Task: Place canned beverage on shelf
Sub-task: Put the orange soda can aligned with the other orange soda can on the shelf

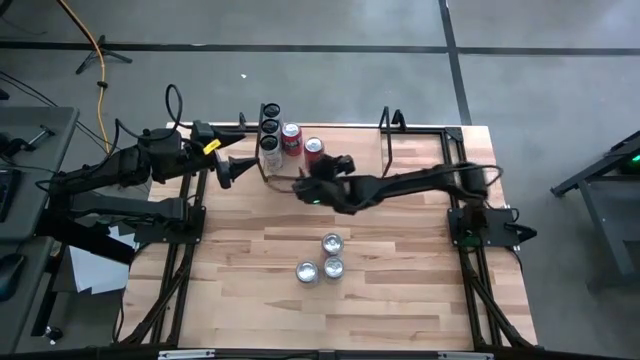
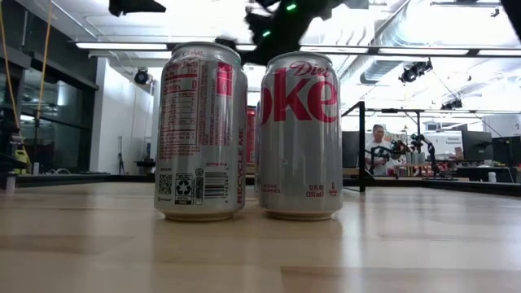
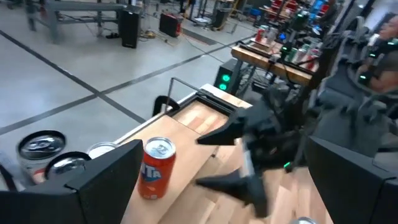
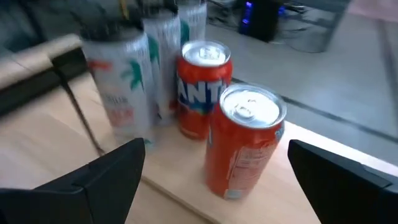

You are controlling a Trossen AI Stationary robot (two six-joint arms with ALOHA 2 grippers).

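Note:
The shelf (image 1: 283, 166) is a low pale plank with thin black rods (image 4: 79, 111) at the table's far middle. On it stand three silver cans in a row (image 1: 269, 128) and two orange-red cans (image 1: 291, 138) (image 1: 313, 149), all upright. My right gripper (image 1: 303, 184) is open and empty just short of the nearer orange can (image 4: 244, 142), which shows ahead between its fingers. My left gripper (image 1: 232, 171) is open and empty at the shelf's left end. The left wrist view shows one orange can (image 3: 155, 168) and the right gripper (image 3: 233, 158).
Three silver Diet Coke cans (image 1: 323, 259) stand upright in a cluster at the table's middle, filling the low view (image 2: 244, 134). A black upright rod (image 1: 386, 135) stands right of the shelf. A person (image 2: 378, 146) shows far back in the room.

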